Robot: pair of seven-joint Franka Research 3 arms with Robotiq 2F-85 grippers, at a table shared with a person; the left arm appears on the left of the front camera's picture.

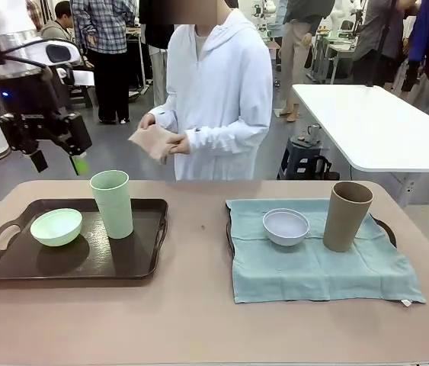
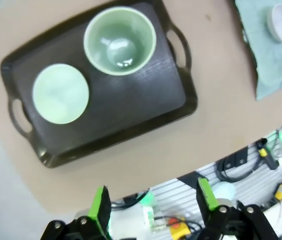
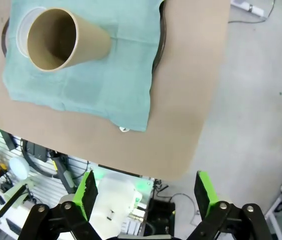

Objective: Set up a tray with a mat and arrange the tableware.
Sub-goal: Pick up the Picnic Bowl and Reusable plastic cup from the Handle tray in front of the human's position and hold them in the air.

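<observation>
A black tray on the table's left holds a pale green bowl and a tall pale green cup. On the right, a teal mat covers a second tray and carries a small white bowl and a tall brown cup. My left gripper hangs open and empty high above the left tray's near side. From the left wrist, the cup and bowl lie far below the gripper. My right gripper is open, high above the table's right edge, with the brown cup below.
Across the table a person in a white coat holds a folded beige cloth in both hands. A white table stands behind on the right. Bare tabletop runs between the trays and along the front edge.
</observation>
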